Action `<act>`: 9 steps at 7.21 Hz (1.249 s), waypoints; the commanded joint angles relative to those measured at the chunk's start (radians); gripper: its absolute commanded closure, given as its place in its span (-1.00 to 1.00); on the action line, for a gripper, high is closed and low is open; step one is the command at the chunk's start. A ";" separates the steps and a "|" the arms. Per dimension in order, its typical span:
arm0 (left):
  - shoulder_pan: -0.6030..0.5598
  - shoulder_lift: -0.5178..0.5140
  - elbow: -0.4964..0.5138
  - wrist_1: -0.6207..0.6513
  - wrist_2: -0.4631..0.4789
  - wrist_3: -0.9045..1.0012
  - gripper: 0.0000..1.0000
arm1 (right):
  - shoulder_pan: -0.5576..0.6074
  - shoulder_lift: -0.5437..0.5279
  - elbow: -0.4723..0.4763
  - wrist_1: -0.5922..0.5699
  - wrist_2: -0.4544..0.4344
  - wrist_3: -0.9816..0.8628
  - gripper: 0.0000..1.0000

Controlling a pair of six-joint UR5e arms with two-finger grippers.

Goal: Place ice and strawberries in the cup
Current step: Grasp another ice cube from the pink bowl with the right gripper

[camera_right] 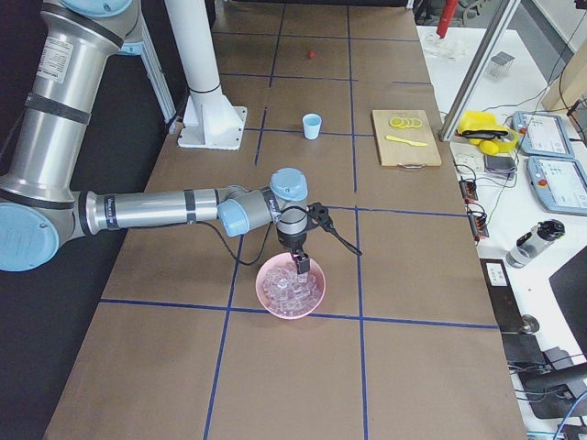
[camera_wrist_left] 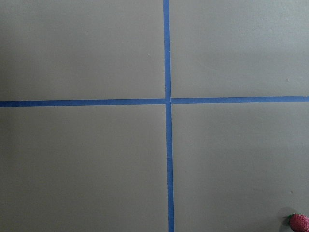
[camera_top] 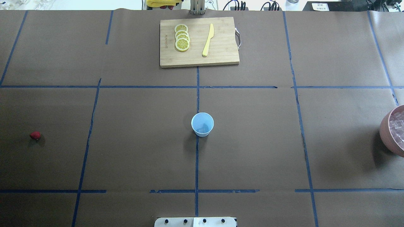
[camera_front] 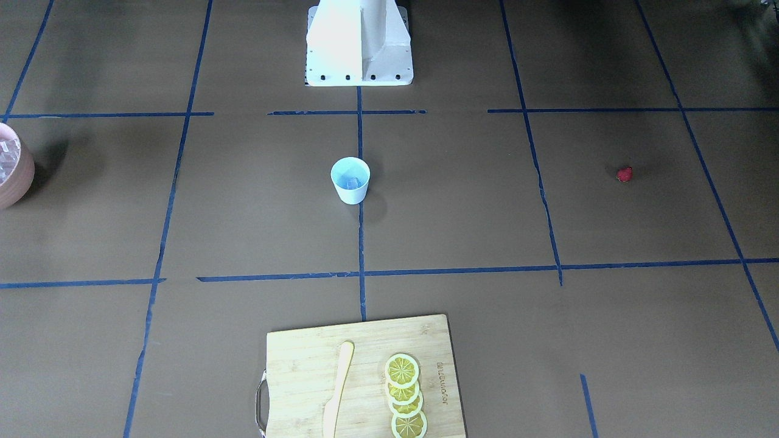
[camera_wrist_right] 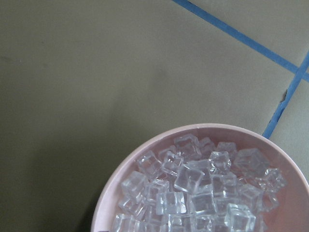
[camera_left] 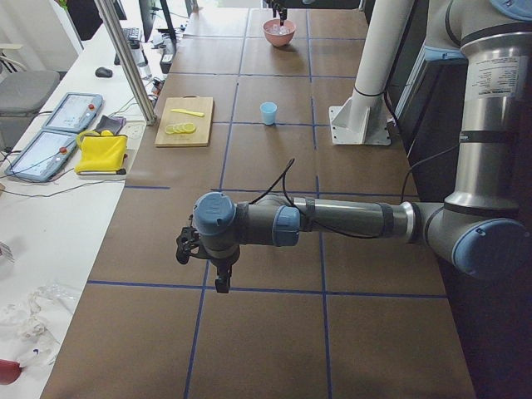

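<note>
The pale blue cup (camera_front: 350, 180) (camera_top: 202, 124) stands upright at the table's middle with one ice cube (camera_top: 205, 128) inside. More ice (camera_wrist_right: 193, 193) fills the pink bowl (camera_right: 291, 291) (camera_top: 393, 132) at the robot's right end. The strawberry (camera_top: 35, 135) (camera_front: 624, 174) lies alone at the left end and shows at the bottom right corner of the left wrist view (camera_wrist_left: 299, 223). My left gripper (camera_left: 221, 283) hangs above the table near that end. My right gripper (camera_right: 300, 266) points down just over the ice in the bowl. I cannot tell whether either is open or shut.
A wooden cutting board (camera_top: 221, 56) (camera_front: 304, 365) lies at the far side with several lemon slices (camera_top: 182, 37) and a yellow knife (camera_top: 208, 39). The white robot base (camera_front: 359, 42) stands behind the cup. Blue tape lines cross the brown table.
</note>
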State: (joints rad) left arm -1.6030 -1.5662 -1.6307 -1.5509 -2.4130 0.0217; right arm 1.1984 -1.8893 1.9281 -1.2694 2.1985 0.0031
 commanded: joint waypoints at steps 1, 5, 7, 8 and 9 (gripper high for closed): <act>0.000 0.000 0.000 0.000 0.000 -0.002 -1.00 | 0.000 -0.004 -0.026 -0.005 0.000 -0.008 -0.53; 0.000 0.000 -0.003 0.000 0.000 -0.002 -1.00 | 0.000 -0.002 -0.063 -0.008 -0.011 -0.101 -0.25; 0.000 0.000 -0.005 0.000 0.000 -0.002 -1.00 | -0.016 -0.004 -0.073 -0.010 -0.013 -0.104 -0.04; 0.000 0.000 -0.005 0.000 -0.002 -0.002 -1.00 | -0.016 -0.011 -0.075 -0.010 -0.013 -0.107 0.00; 0.000 0.000 -0.005 0.000 -0.002 -0.002 -1.00 | -0.025 -0.011 -0.084 -0.010 -0.013 -0.107 0.02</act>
State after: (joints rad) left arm -1.6030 -1.5662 -1.6351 -1.5508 -2.4141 0.0199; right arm 1.1820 -1.8981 1.8526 -1.2793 2.1860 -0.1029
